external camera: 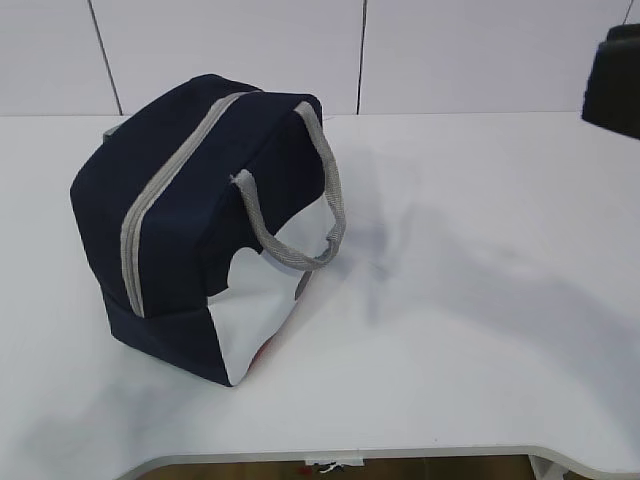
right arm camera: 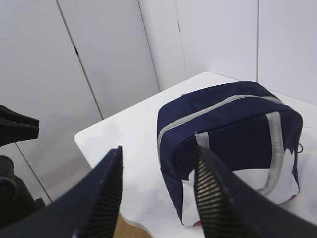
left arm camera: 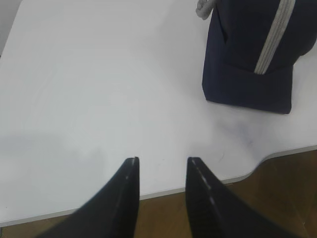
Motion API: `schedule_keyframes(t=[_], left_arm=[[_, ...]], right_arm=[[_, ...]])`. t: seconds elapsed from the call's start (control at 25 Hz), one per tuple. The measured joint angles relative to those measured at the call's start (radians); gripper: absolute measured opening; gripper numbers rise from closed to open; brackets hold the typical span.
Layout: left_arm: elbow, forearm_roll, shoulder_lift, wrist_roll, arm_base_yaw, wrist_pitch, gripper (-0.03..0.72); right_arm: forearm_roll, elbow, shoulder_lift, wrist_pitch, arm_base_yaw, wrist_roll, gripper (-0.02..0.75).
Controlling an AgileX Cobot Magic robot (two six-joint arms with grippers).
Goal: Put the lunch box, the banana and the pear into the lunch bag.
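The dark navy lunch bag (external camera: pixel 205 215) stands on the left of the white table (external camera: pixel 480 300), its grey zipper strip (external camera: pixel 175 175) shut along the top and a grey handle (external camera: pixel 300 215) hanging over its white side panel. The lunch box, banana and pear are out of view. My left gripper (left arm camera: pixel 161 161) is open and empty above the table's front edge, well left of the bag (left arm camera: pixel 257 54). My right gripper (right arm camera: pixel 158 151) is open and empty, raised high with the bag (right arm camera: pixel 233 144) well ahead of it; only a dark part of that arm (external camera: pixel 612 80) shows at the exterior view's right edge.
White wall panels (external camera: pixel 300 50) rise behind the table. The table's front edge has a curved cut-out (external camera: pixel 340 460) with brown floor below. The other arm (right arm camera: pixel 15 163) shows dark at the left of the right wrist view.
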Motion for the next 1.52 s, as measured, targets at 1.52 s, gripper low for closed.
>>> schedule_keyframes(t=[1.52], left_arm=[[0.0,0.0,0.0,0.0,0.0,0.0,0.243]], right_arm=[[0.0,0.296,-0.616,0.351,0.0,0.012,0.384]])
